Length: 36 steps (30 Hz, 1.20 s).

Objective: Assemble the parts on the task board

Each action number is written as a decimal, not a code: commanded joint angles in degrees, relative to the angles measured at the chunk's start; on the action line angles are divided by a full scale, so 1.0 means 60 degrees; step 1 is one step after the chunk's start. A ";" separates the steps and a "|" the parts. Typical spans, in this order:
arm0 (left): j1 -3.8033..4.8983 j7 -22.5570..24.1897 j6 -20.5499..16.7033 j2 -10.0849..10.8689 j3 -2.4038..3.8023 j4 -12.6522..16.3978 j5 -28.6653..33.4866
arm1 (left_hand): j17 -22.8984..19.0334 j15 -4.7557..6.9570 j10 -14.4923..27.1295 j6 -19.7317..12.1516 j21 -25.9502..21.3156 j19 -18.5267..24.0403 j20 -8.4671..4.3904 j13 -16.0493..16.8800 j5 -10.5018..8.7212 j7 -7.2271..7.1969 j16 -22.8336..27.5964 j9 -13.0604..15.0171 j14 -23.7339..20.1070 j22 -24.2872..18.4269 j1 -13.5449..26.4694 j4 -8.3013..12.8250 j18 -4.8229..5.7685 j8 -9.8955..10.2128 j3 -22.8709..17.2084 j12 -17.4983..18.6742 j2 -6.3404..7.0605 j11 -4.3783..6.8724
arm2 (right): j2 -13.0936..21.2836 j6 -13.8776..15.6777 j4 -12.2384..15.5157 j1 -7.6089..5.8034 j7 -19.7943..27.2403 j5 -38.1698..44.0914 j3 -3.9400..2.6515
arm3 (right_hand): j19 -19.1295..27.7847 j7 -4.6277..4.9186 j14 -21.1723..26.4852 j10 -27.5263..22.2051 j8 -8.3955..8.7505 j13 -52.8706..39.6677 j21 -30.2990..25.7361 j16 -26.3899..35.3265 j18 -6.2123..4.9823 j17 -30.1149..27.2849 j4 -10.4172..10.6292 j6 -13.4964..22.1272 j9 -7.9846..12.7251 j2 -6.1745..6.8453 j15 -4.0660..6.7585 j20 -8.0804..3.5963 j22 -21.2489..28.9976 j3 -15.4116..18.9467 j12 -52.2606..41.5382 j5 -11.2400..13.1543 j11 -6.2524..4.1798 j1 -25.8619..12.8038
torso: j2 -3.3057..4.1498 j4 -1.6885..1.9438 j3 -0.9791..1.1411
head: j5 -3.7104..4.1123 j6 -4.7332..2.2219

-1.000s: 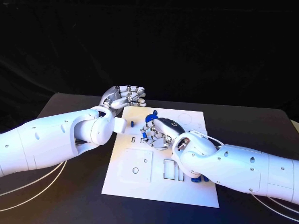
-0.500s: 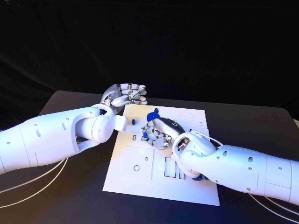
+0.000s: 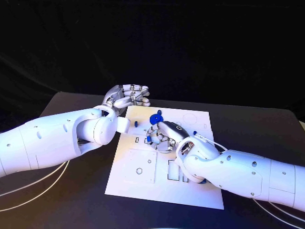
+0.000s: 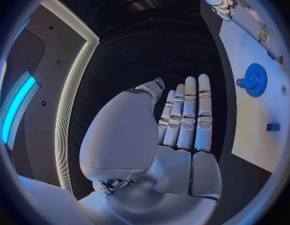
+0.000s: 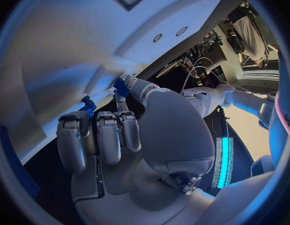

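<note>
Your right hand (image 3: 165,135) hovers over the middle of the white task board (image 3: 194,191), fingers curled around a small blue part (image 3: 147,140) at the fingertips. The right wrist view shows blue (image 5: 122,87) nipped between the thumb and a fingertip and held clear of the board's surface, which suggests you are carrying that piece rather than seating it.

Your left hand (image 3: 127,98) waits off the board's far left corner, well above the black counter (image 3: 262,129). Its fingers (image 4: 185,115) lie straight and close together around nothing, so it looks parked there to keep clear of the work.

Just beyond your right hand a blue gear (image 3: 156,118) stands on the board, already on its post by the look of it. The left wrist view shows that gear (image 4: 254,79) and a small blue block (image 4: 273,127) farther along the plate. More blue (image 3: 203,180) peeks out beside your right forearm at the board's near edge. That forearm lies beside the near slots, leaving them mostly in view but blocking any reach there.
</note>
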State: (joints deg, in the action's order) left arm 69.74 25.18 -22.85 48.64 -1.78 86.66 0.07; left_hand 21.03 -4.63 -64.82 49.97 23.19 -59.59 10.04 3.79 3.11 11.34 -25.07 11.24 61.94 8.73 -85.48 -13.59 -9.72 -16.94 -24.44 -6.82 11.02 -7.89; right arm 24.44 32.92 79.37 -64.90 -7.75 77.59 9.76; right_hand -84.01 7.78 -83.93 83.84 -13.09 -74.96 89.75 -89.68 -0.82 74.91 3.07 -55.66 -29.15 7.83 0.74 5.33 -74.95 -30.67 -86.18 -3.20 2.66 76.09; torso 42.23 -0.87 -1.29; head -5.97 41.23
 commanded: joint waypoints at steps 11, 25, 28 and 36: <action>0.0005 0.0049 0.0125 0.0015 0.0006 0.0024 0.0025 | 0.0011 0.0005 -0.0096 0.0051 0.0018 -0.0057 0.0004 0.0004 -0.0041 0.0033 -0.0015 -0.0015 -0.0062 -0.0009 0.0044 0.0009 -0.0116 0.0039 -0.0043 0.0045 0.0033 0.0001 | -0.0005 -0.0103 -0.0063 0.0041 0.0140 -0.0023 0.0001 | -0.0998 -0.0102 -0.1012 0.0491 -0.0068 -0.1856 0.0042 -0.0053 0.0136 0.2515 0.0002 -0.0145 -0.0270 -0.0008 0.0064 -0.0040 -0.2509 0.0070 -0.0004 0.0039 0.0000 -0.0141 | -0.0002 -0.0006 0.0001 | -0.0020 0.0021; 0.0006 0.0046 0.0114 0.0054 0.0006 0.0035 0.0025 | 0.0011 0.0005 -0.0096 0.0051 0.0018 -0.0057 0.0004 0.0004 -0.0041 0.0033 -0.0015 -0.0015 -0.0062 -0.0009 0.0044 0.0009 -0.0116 0.0039 -0.0043 0.0045 0.0033 0.0001 | 0.0088 -0.0348 -0.0085 0.0044 0.0072 -0.0030 0.0001 | -0.0998 -0.0110 -0.1012 0.0463 -0.0074 -0.1826 0.0042 -0.0053 0.0136 0.2515 0.0001 -0.0158 -0.0270 -0.0020 0.0065 -0.0040 -0.2509 0.0071 0.0026 0.0036 -0.0003 -0.0138 | -0.0003 0.0006 0.0000 | 0.0001 0.0085; 0.0006 0.0047 0.0111 0.0063 0.0006 0.0036 0.0025 | 0.0011 0.0005 -0.0096 0.0051 0.0018 -0.0057 0.0004 0.0004 -0.0041 0.0033 -0.0015 -0.0015 -0.0062 -0.0009 0.0044 0.0009 -0.0116 0.0039 -0.0043 0.0045 0.0033 0.0001 | 0.0105 -0.0428 -0.0091 0.0045 0.0041 -0.0028 0.0001 | -0.0998 -0.0110 -0.1012 0.0463 -0.0074 -0.1826 0.0042 -0.0053 0.0136 0.2515 0.0001 -0.0158 -0.0270 -0.0020 0.0065 -0.0040 -0.2509 0.0071 0.0026 0.0036 -0.0003 -0.0138 | -0.0004 -0.0002 -0.0001 | -0.0005 0.0090; 0.0006 0.0047 0.0106 0.0074 0.0005 0.0040 0.0025 | 0.0011 0.0005 -0.0096 0.0051 0.0018 -0.0057 0.0004 0.0004 -0.0041 0.0033 -0.0015 -0.0015 -0.0062 -0.0009 0.0044 0.0009 -0.0116 0.0039 -0.0043 0.0045 0.0033 0.0001 | 0.0147 -0.0638 -0.0089 0.0045 -0.0071 0.0024 0.0001 | -0.0998 -0.0121 -0.1012 0.0431 -0.0083 -0.1791 0.0042 -0.0053 0.0136 0.2515 -0.0015 -0.0177 -0.0273 -0.0023 0.0068 -0.0041 -0.2509 0.0071 0.0060 0.0032 -0.0011 -0.0120 | -0.0002 0.0006 -0.0003 | 0.0006 0.0091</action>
State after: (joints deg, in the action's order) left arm 69.75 25.10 -22.87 49.14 -1.79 86.72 0.08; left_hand 21.01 -4.62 -64.82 49.97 23.19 -59.59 10.04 3.80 3.11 11.34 -25.06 11.25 61.94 8.74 -85.48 -13.59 -9.72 -16.94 -24.44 -6.82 11.02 -7.89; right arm 25.19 31.83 78.98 -64.86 -7.18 77.23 9.56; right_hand -84.01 7.70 -83.93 83.83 -13.21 -74.93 89.75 -89.68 -0.82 74.95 2.92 -55.63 -29.67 7.94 0.73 5.34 -74.92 -30.51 -86.18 -2.96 2.66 75.46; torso 42.21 -0.87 -1.28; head -5.97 41.78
